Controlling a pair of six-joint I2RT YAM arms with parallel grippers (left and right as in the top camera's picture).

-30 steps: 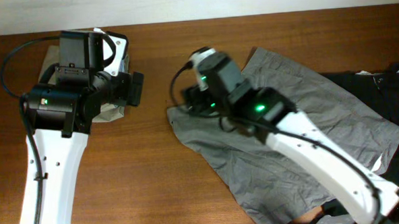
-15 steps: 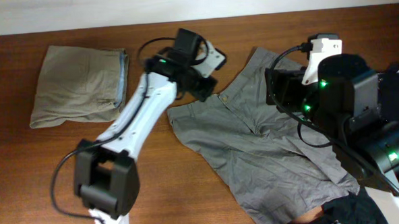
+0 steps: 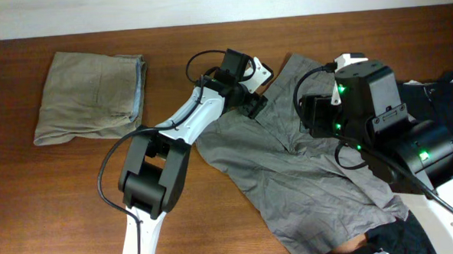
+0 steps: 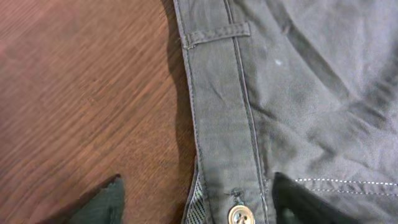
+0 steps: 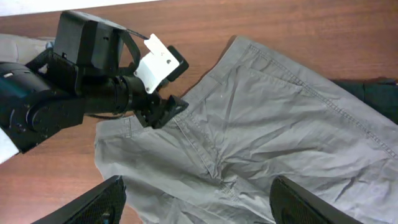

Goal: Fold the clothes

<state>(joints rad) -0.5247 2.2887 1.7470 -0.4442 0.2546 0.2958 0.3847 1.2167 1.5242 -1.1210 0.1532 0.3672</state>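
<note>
Overhead: grey shorts (image 3: pixel 290 178) spread out wrinkly mid-table (image 3: pixel 62 211), khaki shorts (image 3: pixel 91 94) folded far left. Left gripper (image 3: pixel 254 103) sits at the grey pair's upper-left edge.

Left wrist cam: fingers (image 4: pixel 298 199) wide open, straddling the waistband (image 4: pixel 224 112) near the button (image 4: pixel 239 216), nothing pinched. Imo go lower & catch the whole band b4 closing.

Right wrist cam: right gripper (image 5: pixel 196 202) open too, high up, empty.

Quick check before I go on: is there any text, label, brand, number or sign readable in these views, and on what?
No readable text in any view.
Button on the grey shorts: any marking is too blurred to read.
White plate on the robot: looks blank.
Khaki shorts: no label shows.
</note>
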